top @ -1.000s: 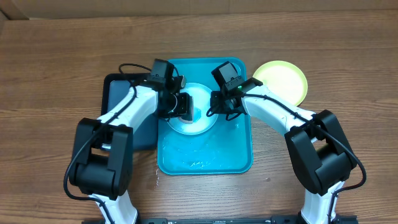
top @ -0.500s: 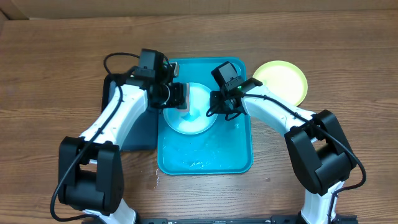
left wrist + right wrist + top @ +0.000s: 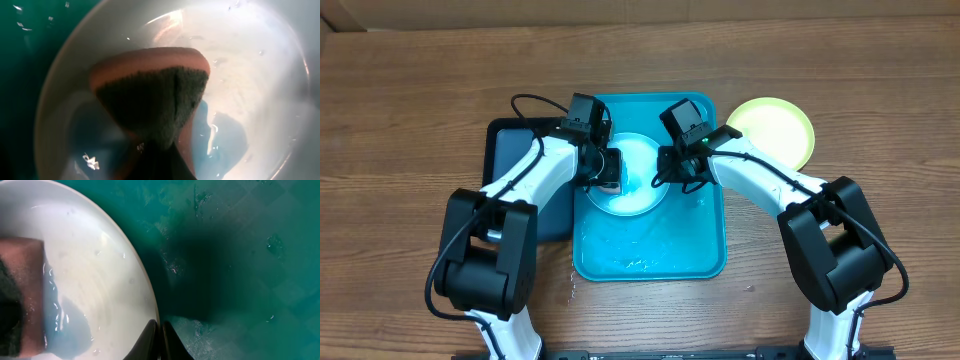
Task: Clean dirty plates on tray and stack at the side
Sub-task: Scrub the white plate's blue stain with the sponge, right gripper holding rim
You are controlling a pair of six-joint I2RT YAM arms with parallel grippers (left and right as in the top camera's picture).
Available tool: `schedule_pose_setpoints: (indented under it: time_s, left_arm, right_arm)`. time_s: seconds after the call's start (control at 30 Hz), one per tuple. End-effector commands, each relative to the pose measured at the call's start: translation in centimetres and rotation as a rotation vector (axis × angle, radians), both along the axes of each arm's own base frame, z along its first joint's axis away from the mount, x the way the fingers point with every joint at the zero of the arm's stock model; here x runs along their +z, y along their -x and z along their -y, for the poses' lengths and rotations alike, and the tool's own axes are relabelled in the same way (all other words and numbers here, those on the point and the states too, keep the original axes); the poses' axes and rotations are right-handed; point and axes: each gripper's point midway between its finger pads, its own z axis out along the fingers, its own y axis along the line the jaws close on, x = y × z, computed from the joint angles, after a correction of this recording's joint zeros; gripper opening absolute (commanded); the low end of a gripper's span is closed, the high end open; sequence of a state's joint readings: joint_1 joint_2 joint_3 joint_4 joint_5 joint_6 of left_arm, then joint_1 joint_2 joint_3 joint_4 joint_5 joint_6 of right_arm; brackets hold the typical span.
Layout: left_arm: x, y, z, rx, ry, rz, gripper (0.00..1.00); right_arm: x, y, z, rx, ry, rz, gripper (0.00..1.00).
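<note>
A pale round dirty plate (image 3: 638, 178) lies in the turquoise tray (image 3: 650, 255). My left gripper (image 3: 608, 170) is shut on a sponge (image 3: 150, 95), orange with a dark scouring face, and presses it on the plate's (image 3: 260, 70) left half. A blue wet smudge (image 3: 220, 135) spreads beside the sponge. My right gripper (image 3: 160, 339) is shut on the plate's right rim (image 3: 145, 280), one finger inside and one outside. In the right wrist view the sponge (image 3: 20, 295) and the blue liquid (image 3: 65, 325) show at the left. A yellow-green plate (image 3: 772, 130) rests on the table to the right of the tray.
A black tray (image 3: 510, 175) lies to the left of the turquoise one, partly under my left arm. Water films the turquoise tray's floor (image 3: 240, 255). Bare wooden table (image 3: 400, 120) surrounds both trays.
The left arm swung out to the left and came back; the sponge slid up the plate and back down. The right gripper and the plate stayed still.
</note>
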State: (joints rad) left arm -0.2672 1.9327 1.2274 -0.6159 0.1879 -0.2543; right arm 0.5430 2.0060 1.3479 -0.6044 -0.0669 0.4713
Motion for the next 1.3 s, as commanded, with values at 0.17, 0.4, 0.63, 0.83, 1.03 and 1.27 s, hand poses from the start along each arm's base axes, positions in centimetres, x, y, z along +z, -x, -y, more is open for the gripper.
schedule_pose_setpoints:
  time_s: [0.17,0.4,0.63,0.83,1.03,1.27]
  left_arm:
    - [-1.8,3.3,5.5,-0.058,0.313,-0.197,0.04]
    - [4.1,0.2,7.4,-0.12,0.562,-0.095,0.04]
    - [7.7,-1.9,4.3,-0.066,0.444,0.048,0.04]
    - [5.5,-1.5,1.1,-0.012,0.158,0.055,0.04]
    - [2.6,-0.6,-0.8,0.018,-0.033,0.032,0.04]
    - [-0.6,0.2,-1.7,0.072,-0.085,-0.048,0.04]
  right_arm:
    - [-0.2,0.0,-0.1,0.002,-0.002,0.0,0.04]
    - [-0.2,-0.1,-0.1,0.003,-0.003,0.002,0.04]
    - [-0.2,-0.1,-0.1,0.002,-0.003,0.002,0.04]
    - [-0.2,-0.1,-0.1,0.002,-0.003,0.002,0.04]
    - [-0.2,-0.1,-0.1,0.002,-0.003,0.002,0.04]
    - [-0.2,-0.1,-0.1,0.002,-0.003,0.002,0.04]
